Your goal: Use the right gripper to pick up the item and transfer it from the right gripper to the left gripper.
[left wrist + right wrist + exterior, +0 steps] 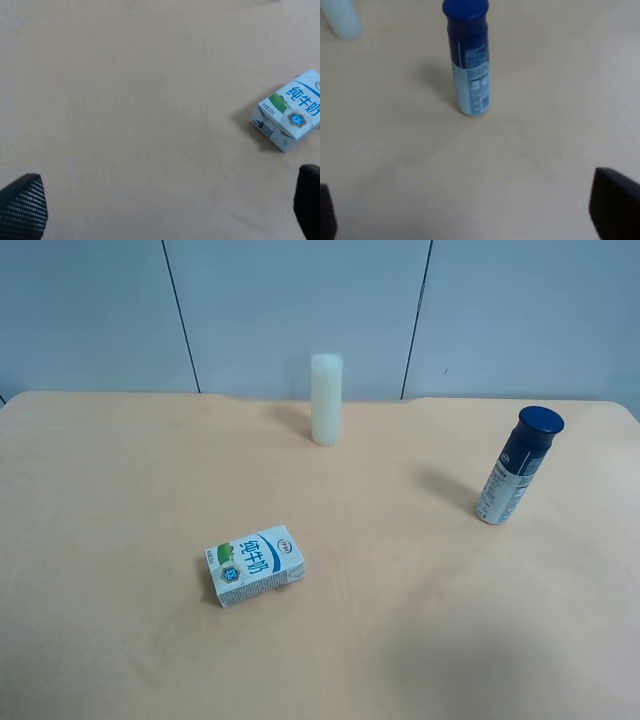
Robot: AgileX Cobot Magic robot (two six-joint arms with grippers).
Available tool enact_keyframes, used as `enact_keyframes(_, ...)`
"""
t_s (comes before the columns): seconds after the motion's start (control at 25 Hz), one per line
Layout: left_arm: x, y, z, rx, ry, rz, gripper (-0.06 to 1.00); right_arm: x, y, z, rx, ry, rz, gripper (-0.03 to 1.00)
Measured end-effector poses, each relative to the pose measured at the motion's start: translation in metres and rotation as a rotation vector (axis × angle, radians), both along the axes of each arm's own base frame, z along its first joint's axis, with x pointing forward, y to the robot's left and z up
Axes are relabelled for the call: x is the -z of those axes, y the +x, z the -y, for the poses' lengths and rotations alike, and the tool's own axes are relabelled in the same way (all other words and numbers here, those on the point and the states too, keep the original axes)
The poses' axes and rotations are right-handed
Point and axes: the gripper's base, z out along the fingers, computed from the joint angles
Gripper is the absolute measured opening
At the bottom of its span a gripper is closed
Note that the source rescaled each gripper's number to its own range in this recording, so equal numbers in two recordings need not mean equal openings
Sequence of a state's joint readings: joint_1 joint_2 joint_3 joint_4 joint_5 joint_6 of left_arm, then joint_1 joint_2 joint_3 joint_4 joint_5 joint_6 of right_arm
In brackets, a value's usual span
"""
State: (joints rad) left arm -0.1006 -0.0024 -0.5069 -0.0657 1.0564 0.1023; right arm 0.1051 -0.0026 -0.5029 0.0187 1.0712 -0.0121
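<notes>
— Where do you have the bottle?
— I see the bottle standing on the desk, blue cap up, at the exterior high view's right and towards the far edge.
— And the right end effector?
— On my right wrist camera the right end effector is spread wide with nothing held. I only get its two dark finger tips, far apart. The bottle stands ahead of them, well apart from both.
— The left one?
— The left end effector is spread wide too and holds nothing, above bare desk. The milk carton lies on its side near one finger tip, not touching it.
— Anything else out there?
— A creamy-white cylinder stands upright near the far edge, well apart from the bottle and from the milk carton
</notes>
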Motion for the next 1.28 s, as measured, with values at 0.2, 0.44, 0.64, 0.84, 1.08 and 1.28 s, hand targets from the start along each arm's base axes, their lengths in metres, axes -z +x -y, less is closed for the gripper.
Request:
enact_keyframes(0.2, 0.000, 0.000, 0.000, 0.000, 0.000, 0.000, 1.00, 0.000, 0.000, 0.000, 0.000, 0.000, 0.000, 1.00)
enact_keyframes(0.44, 0.000, 0.000, 0.000, 0.000, 0.000, 0.000, 1.00, -0.011, 0.003, 0.000, 0.016, 0.030, -0.027, 1.00)
enact_keyframes(0.64, 0.000, 0.000, 0.000, 0.000, 0.000, 0.000, 1.00, -0.062, 0.029, -0.002, 0.036, 0.022, -0.081, 1.00)
enact_keyframes(0.84, 0.000, 0.000, 0.000, 0.000, 0.000, 0.000, 1.00, -0.104, 0.076, -0.007, 0.038, 0.001, -0.251, 1.00)
enact_keyframes(1.08, 0.000, 0.000, 0.000, 0.000, 0.000, 0.000, 1.00, -0.134, 0.146, -0.014, 0.039, -0.014, -0.363, 1.00)
enact_keyframes(1.28, 0.000, 0.000, 0.000, 0.000, 0.000, 0.000, 1.00, -0.130, 0.194, -0.020, 0.037, -0.020, -0.452, 1.00)
